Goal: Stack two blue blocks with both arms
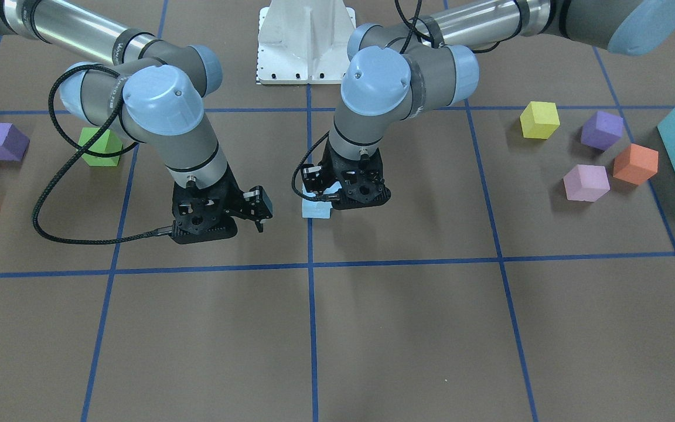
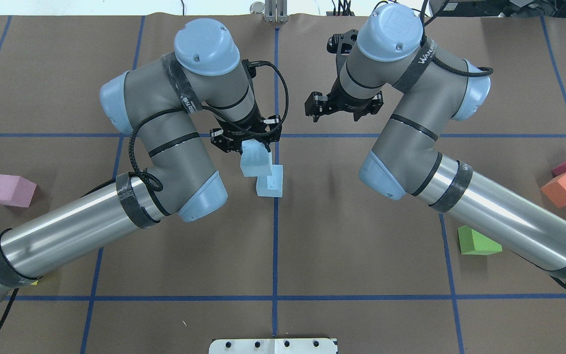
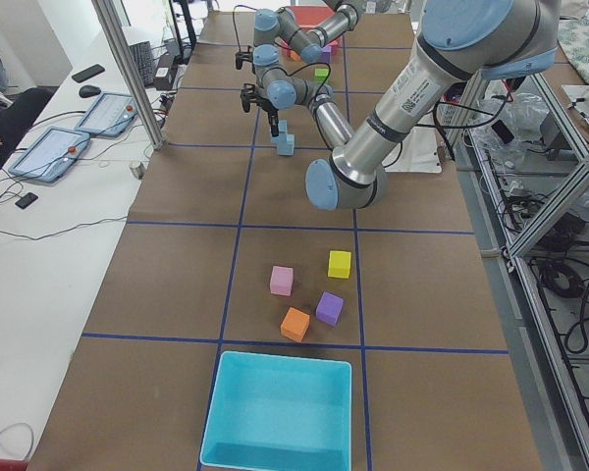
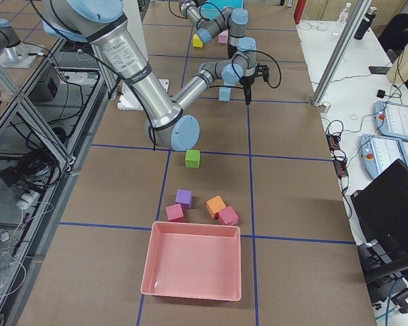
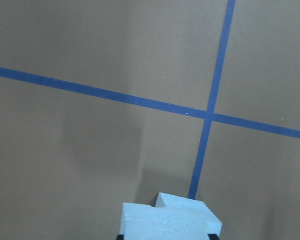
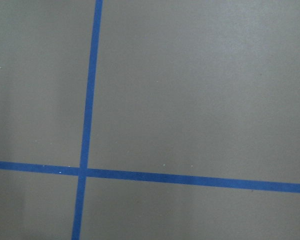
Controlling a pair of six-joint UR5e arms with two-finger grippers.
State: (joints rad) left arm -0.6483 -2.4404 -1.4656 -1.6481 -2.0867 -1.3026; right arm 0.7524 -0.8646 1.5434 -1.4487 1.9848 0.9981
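Overhead exterior, left hand (image 2: 246,143) clamping upper blue block (image 2: 255,162), overhanging lower block (image 2: 271,183) edge

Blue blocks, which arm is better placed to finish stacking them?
Left. The left tool is shut on one blue block, which appears to sit partly over the other blue block below. The right tool is open, empty and off to the side.

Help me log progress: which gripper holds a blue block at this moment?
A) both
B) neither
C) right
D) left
D: the left gripper is shut on a blue block partly over the second blue block, while the right gripper hangs open with nothing in it.
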